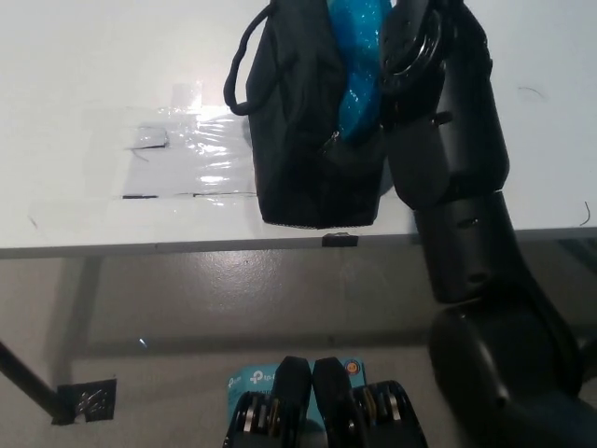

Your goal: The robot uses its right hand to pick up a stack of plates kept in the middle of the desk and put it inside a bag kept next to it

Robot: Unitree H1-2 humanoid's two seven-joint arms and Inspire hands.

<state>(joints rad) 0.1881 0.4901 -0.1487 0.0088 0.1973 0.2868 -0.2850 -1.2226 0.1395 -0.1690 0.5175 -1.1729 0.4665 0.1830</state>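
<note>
Along lower right of frame, black right arm (466,243) rises over counter (112,65) edge toward top centre. Right hand hidden past top edge; hold cannot be told. Black bag (303,140) stands upper centre near front edge. Blue-wrapped stack of plates (359,56) sits in bag mouth. Step: insertion done. Next: likely withdraw clear of bag. Left hand out of view.

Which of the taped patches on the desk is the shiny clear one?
The big clear tape patch left of the black bag; it glints, unlike the small black tape on the desk edge.
</note>
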